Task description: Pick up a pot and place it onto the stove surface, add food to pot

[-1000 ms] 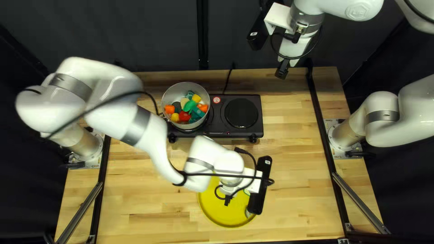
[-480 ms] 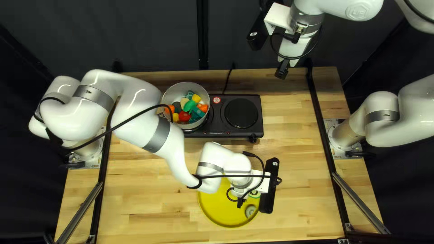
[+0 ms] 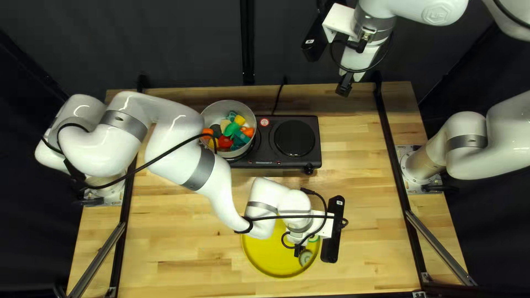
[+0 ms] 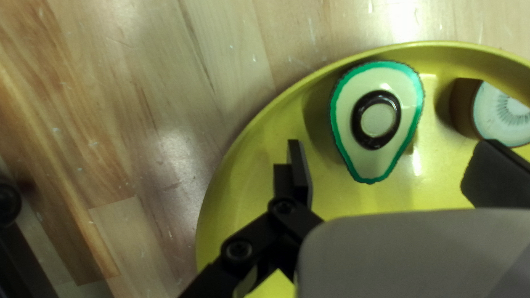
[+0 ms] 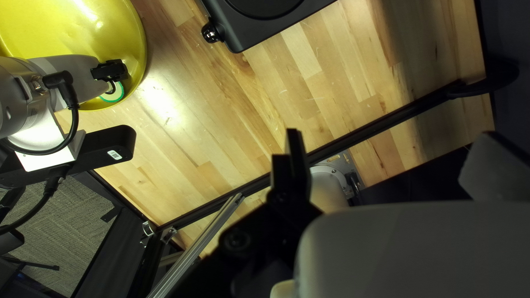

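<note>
Wooden table (image 3: pixel 182 243): under your left claw (image 3: pixel 298 250) and, from the right wrist view, also below your right claw (image 3: pixel 345 88), which is raised over by the far edge.
Black two-burner stove (image 3: pixel 265 157): beyond your left claw, toward the dark curtain; seen from your right claw, its corner with a knob is ahead.
Yellow plate (image 3: pixel 265 256): directly below your left claw, well apart from your right claw.
Pot (image 3: pixel 222 108): on the stove's burner nearer your left arm's base, so beyond your left claw and off to that side. It's upright, loaded with green, orange, red and yellow food pieces (image 3: pixel 232 129).
Left claw state: released, fingers (image 4: pixel 298 171) wide apart, nothing gripped.
Right claw state: also released, fingers (image 5: pixel 297 163) spread, nothing gripped.
Avocado half (image 4: pixel 378 160): on the plate, cut face up, in line with your left claw's gap, nearer one finger, held by neither.
Round brown-sided piece with a pale face (image 4: pixel 499 113): on the plate too, beside the avocado half, just ahead of your left claw's other finger.
</note>
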`<state>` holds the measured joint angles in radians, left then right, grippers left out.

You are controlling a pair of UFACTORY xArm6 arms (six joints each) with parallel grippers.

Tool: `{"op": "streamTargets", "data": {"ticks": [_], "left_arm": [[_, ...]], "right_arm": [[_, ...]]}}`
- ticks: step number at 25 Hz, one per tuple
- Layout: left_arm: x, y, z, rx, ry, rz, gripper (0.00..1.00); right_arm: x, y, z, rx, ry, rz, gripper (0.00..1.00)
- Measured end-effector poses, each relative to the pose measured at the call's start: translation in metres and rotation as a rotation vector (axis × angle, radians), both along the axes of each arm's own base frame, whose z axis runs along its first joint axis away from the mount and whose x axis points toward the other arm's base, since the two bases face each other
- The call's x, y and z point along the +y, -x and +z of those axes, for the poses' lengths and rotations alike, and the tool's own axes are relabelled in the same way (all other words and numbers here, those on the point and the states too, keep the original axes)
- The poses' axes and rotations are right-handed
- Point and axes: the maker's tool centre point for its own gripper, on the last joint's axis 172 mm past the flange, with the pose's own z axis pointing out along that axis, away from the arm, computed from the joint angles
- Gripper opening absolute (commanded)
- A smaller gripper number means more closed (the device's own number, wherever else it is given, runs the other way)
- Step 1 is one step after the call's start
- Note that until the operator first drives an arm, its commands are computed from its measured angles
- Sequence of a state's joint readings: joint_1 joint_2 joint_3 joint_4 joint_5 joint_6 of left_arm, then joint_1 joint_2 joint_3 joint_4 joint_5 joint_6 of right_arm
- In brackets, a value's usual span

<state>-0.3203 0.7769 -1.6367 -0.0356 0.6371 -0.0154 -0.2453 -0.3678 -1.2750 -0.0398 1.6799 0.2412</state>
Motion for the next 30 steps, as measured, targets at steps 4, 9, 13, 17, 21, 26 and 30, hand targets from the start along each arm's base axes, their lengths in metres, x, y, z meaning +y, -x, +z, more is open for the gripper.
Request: {"op": "streamTargets", "data": {"ticks": [4, 9, 13, 17, 21, 26, 30], "left_arm": [[-0.001, -0.002, -0.004, 0.002, 0.007, -0.002, 1.0], [-0.002, -0.003, -0.007, 0.002, 0.015, -0.004, 1.0], [-0.004, -0.006, -0.011, 0.0, 0.024, -0.006, 1.0], [-0.005, -0.007, -0.012, 0.001, 0.031, -0.009, 0.74], [-0.006, -0.008, -0.011, 0.002, 0.031, -0.014, 0.0], [-0.006, -0.008, -0.011, 0.002, 0.03, -0.015, 0.0], [-0.006, -0.008, -0.011, 0.002, 0.03, -0.015, 0.0]], "right_arm": [[0.0, 0.0, 0.0, 0.0, 0.0, 0.0, 1.0], [0.0, 0.0, 0.0, 0.0, 0.0, 0.0, 1.0], [0.0, 0.0, 0.0, 0.0, 0.0, 0.0, 1.0], [0.0, 0.0, 0.0, 0.0, 0.0, 0.0, 1.0], [0.0, 0.0, 0.0, 0.0, 0.0, 0.0, 1.0], [0.0, 0.0, 0.0, 0.0, 0.0, 0.0, 1.0], [0.0, 0.0, 0.0, 0.0, 0.0, 0.0, 1.0]]}}
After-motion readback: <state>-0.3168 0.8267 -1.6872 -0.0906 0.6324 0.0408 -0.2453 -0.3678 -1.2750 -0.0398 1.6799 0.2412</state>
